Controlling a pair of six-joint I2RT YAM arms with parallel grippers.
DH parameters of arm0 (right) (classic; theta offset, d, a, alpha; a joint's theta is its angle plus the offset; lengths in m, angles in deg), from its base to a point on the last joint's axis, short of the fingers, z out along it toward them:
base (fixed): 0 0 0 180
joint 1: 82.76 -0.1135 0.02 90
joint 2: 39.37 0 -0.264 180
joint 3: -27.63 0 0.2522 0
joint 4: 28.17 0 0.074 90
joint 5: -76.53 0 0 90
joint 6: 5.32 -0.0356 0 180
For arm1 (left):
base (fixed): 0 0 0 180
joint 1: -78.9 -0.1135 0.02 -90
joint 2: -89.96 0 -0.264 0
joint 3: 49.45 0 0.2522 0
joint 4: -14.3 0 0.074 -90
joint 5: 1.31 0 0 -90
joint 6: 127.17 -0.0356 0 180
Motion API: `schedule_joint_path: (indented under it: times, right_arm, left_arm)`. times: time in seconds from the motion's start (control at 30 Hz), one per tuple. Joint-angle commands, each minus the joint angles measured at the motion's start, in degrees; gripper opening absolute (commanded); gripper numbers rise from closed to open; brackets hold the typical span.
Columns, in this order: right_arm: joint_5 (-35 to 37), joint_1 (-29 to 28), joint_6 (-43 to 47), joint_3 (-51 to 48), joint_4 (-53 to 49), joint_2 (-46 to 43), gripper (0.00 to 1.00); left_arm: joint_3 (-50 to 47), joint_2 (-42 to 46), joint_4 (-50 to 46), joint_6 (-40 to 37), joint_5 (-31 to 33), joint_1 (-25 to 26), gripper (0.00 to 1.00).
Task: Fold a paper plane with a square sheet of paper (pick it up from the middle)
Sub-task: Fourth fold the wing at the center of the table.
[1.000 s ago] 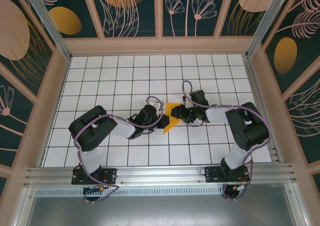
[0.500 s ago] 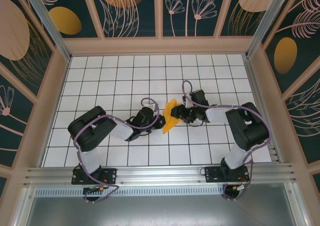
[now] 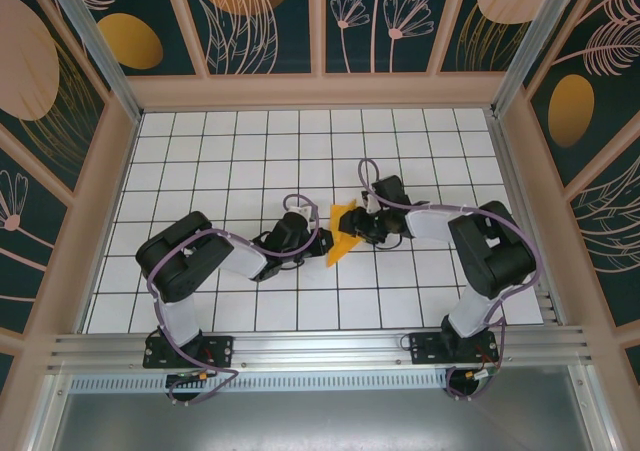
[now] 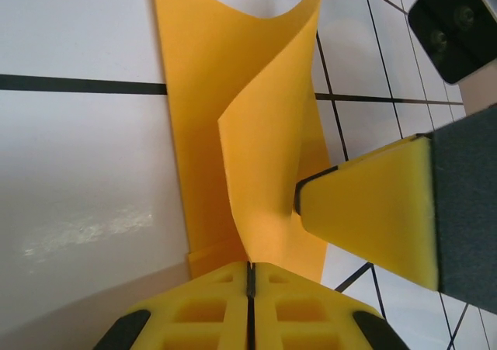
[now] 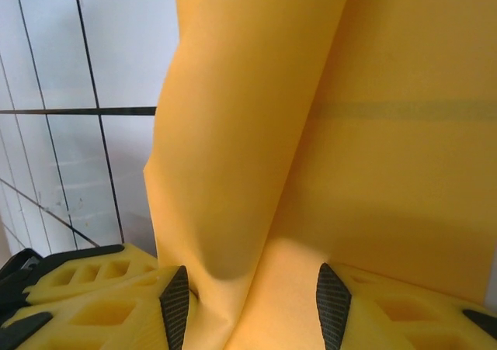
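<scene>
The square sheet of paper is a creased orange-yellow pointed shape at the middle of the white grid floor. One flap curls upright off the part lying flat. My left gripper is at the sheet's left side, shut on the lower edge of the raised flap. My right gripper comes in from the right. Its jaws stand apart with the bent paper bulging loosely between the two pads. One of its yellow fingers touches the flap's side.
The white tiled floor is ringed by tan walls and dark flower panels. An aluminium rail runs along the near edge by the arm bases. Open tiles lie behind and to both sides of the grippers.
The paper has gone from a flatter triangle to a narrower shape with a flap curled up. My right gripper has stayed in place at the paper. The left gripper stays clamped.
</scene>
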Motion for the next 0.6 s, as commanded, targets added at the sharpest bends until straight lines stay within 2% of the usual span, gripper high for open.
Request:
schedule_joint_path:
  times: [0.0,0.27,0.43,0.57]
  right_arm:
    - [12.04,-0.53,1.79,-0.07,-5.8,5.9,0.52]
    - [17.75,-1.88,-0.45,1.99,-11.35,8.69,0.51]
    - [20.75,-2.23,-1.42,2.3,-13.42,9.8,0.48]
    - [21.35,-2.53,-1.82,2.38,-13.94,10.29,0.46]
  left_arm:
    - [1.53,-0.94,-1.1,-1.66,-1.02,-0.28,0.11]
    - [1.75,0.49,-3.61,-2.37,0.11,-0.27,0.17]
    - [1.21,5.8,-10.02,-2.4,5.42,-0.31,0.27]
    - [0.03,9.21,-10.85,-1.13,7.35,-0.47,0.3]
